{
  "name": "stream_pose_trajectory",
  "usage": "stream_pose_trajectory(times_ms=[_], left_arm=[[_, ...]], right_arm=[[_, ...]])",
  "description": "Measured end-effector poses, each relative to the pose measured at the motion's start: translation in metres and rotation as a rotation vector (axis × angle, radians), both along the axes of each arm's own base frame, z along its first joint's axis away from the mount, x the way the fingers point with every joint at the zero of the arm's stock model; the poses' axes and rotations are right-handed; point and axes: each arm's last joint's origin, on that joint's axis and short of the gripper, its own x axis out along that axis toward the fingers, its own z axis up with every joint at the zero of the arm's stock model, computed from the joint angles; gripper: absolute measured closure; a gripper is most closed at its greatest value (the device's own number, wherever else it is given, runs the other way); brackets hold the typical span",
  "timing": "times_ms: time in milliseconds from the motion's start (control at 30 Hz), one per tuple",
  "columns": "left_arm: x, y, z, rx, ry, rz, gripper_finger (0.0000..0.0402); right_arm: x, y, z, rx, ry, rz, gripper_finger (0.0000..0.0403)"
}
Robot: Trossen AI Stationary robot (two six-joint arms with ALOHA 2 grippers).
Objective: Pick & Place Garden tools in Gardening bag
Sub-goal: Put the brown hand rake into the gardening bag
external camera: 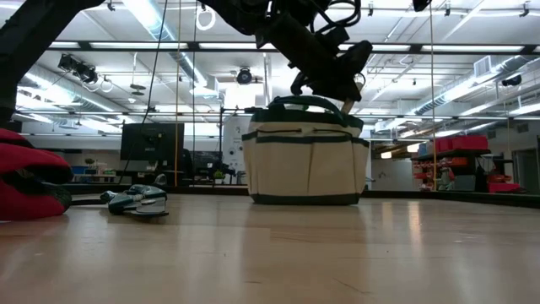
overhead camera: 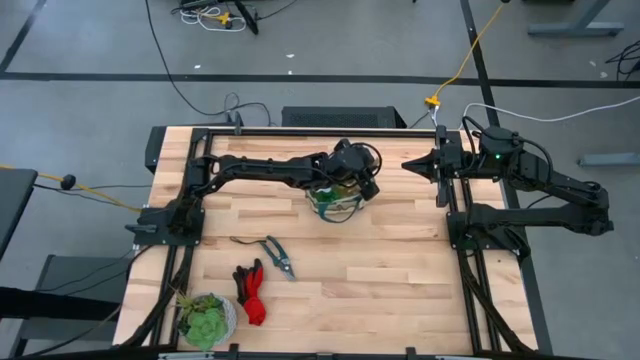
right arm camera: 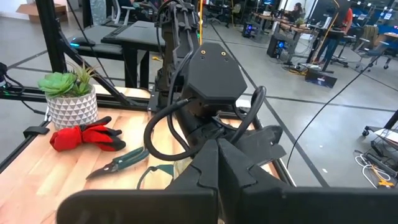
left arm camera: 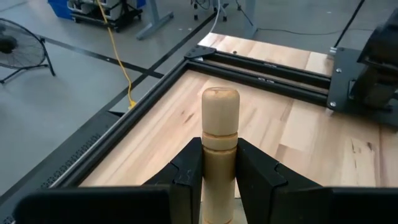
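Note:
The tan gardening bag [overhead camera: 335, 205] with dark green trim stands on its base at the table's middle, and also shows in the low view [external camera: 305, 160]. My left gripper [overhead camera: 352, 178] is just above the bag's top [external camera: 337, 84], shut on a wooden-handled tool [left arm camera: 219, 143]. The green-handled pruning shears [overhead camera: 278, 255] and the red-and-black gloves [overhead camera: 252, 292] lie flat on the table nearer the front. My right gripper [overhead camera: 415, 165] is shut and empty at the far right, pointing toward the bag. The second fork and the green round piece are out of view. My left gripper pinches the tool's round wooden handle [left arm camera: 219, 163] between its two fingers, some way below the handle's rounded free end [left arm camera: 220, 99], which sticks out past the fingers. It holds the tool over the bag's opening. The gripper and the bag hide the metal end.
A leafy green plant in a pale patterned pot [overhead camera: 205, 320] stands at the front left corner, next to the gloves. Black frame rails [overhead camera: 470, 260] run along the table's left, right and far sides. Bare wood [overhead camera: 390, 290] lies between the bag and the front edge.

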Motion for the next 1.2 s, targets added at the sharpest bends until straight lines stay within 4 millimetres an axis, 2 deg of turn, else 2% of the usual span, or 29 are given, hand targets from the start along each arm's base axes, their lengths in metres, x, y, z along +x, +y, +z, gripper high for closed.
stream_pose_trajectory(times_ms=[567,933,1200], left_arm=[[0.003,0.001,0.007,0.016,-0.079,-0.003,0.0322],[0.001,0.006,0.004,-0.029,-0.064,-0.010,0.0322],[0.004,0.008,0.012,-0.008,-0.146,-0.038,0.0322]], right_arm=[[0.000,0.000,0.000,0.000,0.000,0.000,0.0403],[0.000,0.000,0.000,0.000,0.000,0.000,0.0403],[0.000,0.000,0.000,0.000,-0.001,0.000,0.0403]])
